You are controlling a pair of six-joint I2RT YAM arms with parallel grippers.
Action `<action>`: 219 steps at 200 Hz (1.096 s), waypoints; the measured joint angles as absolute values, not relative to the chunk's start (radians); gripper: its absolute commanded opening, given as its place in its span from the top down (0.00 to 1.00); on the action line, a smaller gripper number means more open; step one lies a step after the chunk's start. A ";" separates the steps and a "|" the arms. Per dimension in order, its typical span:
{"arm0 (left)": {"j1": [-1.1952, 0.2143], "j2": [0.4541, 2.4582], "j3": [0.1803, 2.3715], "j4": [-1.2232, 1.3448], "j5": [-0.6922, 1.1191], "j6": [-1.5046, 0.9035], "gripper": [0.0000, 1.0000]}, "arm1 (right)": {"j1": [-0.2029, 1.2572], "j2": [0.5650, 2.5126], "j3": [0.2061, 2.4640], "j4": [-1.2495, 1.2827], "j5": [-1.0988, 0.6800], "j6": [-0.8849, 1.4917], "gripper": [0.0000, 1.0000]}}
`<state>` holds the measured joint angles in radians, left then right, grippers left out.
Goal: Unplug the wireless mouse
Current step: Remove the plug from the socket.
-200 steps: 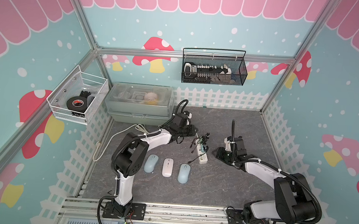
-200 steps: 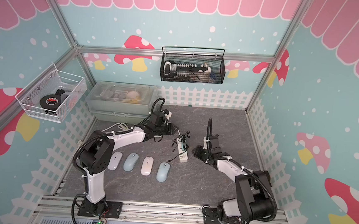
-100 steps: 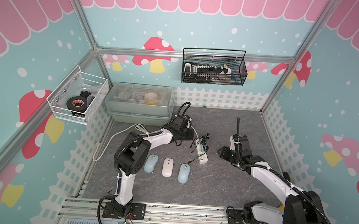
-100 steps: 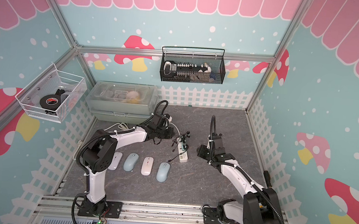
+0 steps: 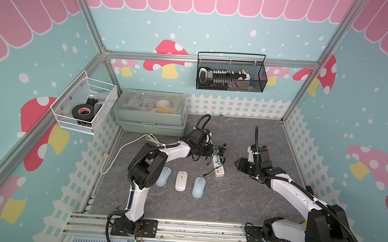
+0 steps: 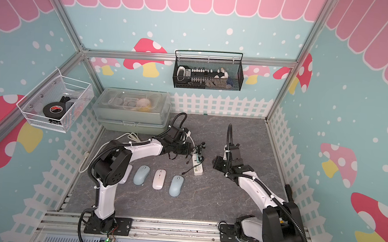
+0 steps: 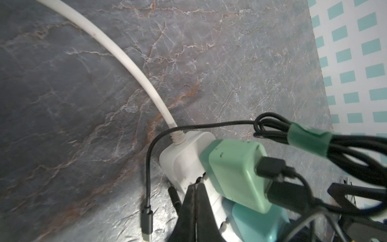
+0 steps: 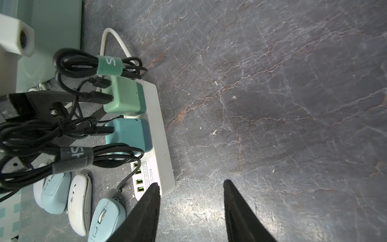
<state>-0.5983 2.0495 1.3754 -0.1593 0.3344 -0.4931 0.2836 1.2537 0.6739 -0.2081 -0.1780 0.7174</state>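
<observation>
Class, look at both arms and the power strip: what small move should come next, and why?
Probably ease the open right tool toward the power strip: it hovers apart from it, while the shut left tool sits at the strip's cord end beside the green charger.

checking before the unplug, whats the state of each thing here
left gripper, shut, empty
right gripper, open, empty
power strip, flat on table, two adapters in
green adapter, plugged in, two cables in it
blue adapter, plugged in
loose cable plug, unplugged, on table
storage box, lid closed
</observation>
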 measured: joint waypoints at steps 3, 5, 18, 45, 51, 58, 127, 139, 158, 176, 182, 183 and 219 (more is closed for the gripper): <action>-0.599 2.050 1.375 -0.159 0.335 -0.493 1.00 | 0.284 1.257 0.674 -0.208 -0.180 0.717 0.50; -0.599 2.051 1.375 -0.159 0.335 -0.493 1.00 | 0.284 1.259 0.675 -0.208 -0.181 0.717 0.50; -0.600 2.058 1.377 -0.159 0.338 -0.493 1.00 | 0.284 1.272 0.675 -0.206 -0.190 0.717 0.50; -0.600 2.080 1.390 -0.160 0.345 -0.493 1.00 | 0.284 1.288 0.677 -0.203 -0.208 0.716 0.50; -0.600 2.087 1.395 -0.159 0.349 -0.493 1.00 | 0.284 1.291 0.678 -0.201 -0.211 0.715 0.49; -0.600 2.093 1.402 -0.157 0.354 -0.493 1.00 | 0.284 1.295 0.682 -0.201 -0.216 0.714 0.49; -0.600 2.115 1.425 -0.156 0.372 -0.494 1.00 | 0.331 1.327 0.730 -0.194 -0.234 0.652 0.41; -0.600 2.115 1.425 -0.156 0.372 -0.494 1.00 | 0.355 1.316 0.732 -0.195 -0.218 0.627 0.41; -0.600 2.115 1.425 -0.155 0.372 -0.498 1.00 | 0.391 1.286 0.731 -0.195 -0.182 0.584 0.42; -0.599 2.115 1.420 -0.149 0.373 -0.502 1.00 | 0.417 1.249 0.722 -0.173 -0.148 0.545 0.41; -0.599 2.115 1.420 -0.147 0.373 -0.505 1.00 | 0.421 1.235 0.711 -0.159 -0.139 0.534 0.40; -0.599 2.115 1.419 -0.147 0.373 -0.505 1.00 | 0.422 1.234 0.710 -0.157 -0.139 0.533 0.40; -0.597 2.115 1.410 -0.133 0.379 -0.509 1.00 | 0.427 1.174 0.633 -0.098 -0.098 0.497 0.38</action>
<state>-0.5972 2.1151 1.4097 -0.1326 0.3794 -0.5087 0.4267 1.1744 0.6327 -0.0978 -0.0982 0.4969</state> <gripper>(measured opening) 0.047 0.615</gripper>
